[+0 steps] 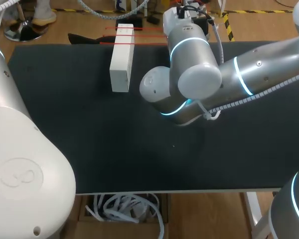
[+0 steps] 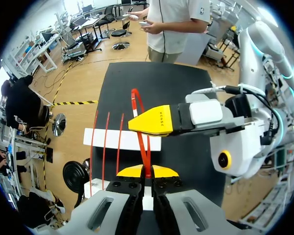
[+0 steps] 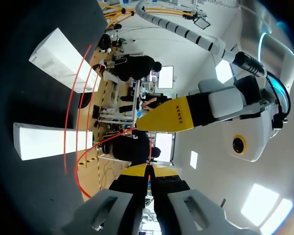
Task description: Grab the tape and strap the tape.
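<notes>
A thin red tape (image 2: 145, 147) runs up from my left gripper (image 2: 147, 171), whose yellow tips are shut on it. It loops (image 2: 135, 103) over the white box (image 2: 122, 139), where more red strips (image 2: 106, 142) cross. Just ahead is my right gripper's yellow finger (image 2: 159, 120). In the right wrist view my right gripper (image 3: 148, 170) is shut on the same red tape (image 3: 78, 166), with the left gripper's yellow finger (image 3: 171, 117) close ahead. From above, the white box (image 1: 122, 57) lies at the table's back with red tape (image 1: 117, 43) across it. My right arm (image 1: 189, 74) hides both grippers.
The black table top (image 1: 139, 149) spreads out in front of the box. My left arm's white housing (image 1: 25, 164) fills the near left corner. In the right wrist view a second white block (image 3: 51, 139) lies on the table beside the first (image 3: 63, 58).
</notes>
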{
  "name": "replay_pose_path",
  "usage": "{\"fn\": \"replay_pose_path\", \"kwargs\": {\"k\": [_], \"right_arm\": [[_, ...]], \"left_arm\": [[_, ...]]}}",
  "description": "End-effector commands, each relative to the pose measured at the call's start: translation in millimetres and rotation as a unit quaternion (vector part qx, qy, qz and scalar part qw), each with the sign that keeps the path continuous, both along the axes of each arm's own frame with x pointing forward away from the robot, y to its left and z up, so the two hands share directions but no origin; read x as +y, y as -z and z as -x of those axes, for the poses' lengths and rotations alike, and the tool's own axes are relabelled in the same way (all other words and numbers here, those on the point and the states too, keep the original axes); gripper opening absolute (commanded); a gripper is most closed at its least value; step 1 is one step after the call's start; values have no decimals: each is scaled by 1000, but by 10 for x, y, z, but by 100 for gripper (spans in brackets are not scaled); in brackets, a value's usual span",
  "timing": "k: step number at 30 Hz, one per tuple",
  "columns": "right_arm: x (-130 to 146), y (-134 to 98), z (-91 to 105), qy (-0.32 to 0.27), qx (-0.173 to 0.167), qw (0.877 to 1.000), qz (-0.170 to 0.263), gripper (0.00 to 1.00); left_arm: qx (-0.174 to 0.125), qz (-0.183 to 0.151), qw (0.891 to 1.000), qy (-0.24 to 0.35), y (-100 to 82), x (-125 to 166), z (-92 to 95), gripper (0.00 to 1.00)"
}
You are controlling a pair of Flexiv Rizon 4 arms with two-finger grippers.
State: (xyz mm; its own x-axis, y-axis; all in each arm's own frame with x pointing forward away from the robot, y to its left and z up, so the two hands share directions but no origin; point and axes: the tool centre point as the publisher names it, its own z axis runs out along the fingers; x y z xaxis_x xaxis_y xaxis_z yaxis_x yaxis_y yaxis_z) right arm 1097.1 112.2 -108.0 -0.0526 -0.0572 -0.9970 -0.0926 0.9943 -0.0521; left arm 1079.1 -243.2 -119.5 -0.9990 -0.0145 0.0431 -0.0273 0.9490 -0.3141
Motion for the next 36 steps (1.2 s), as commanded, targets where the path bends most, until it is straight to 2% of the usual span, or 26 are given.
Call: {"fn": "replay_pose_path", "kwargs": {"k": [1, 36], "right_arm": [[5, -15, 28, -2, 4, 1000, 3, 0], [160, 44, 110, -32, 22, 999, 7, 0]], "left_arm": [[1, -2, 1000, 0, -10, -10, -3, 0], [1, -2, 1000, 0, -10, -10, -3, 0]]}}
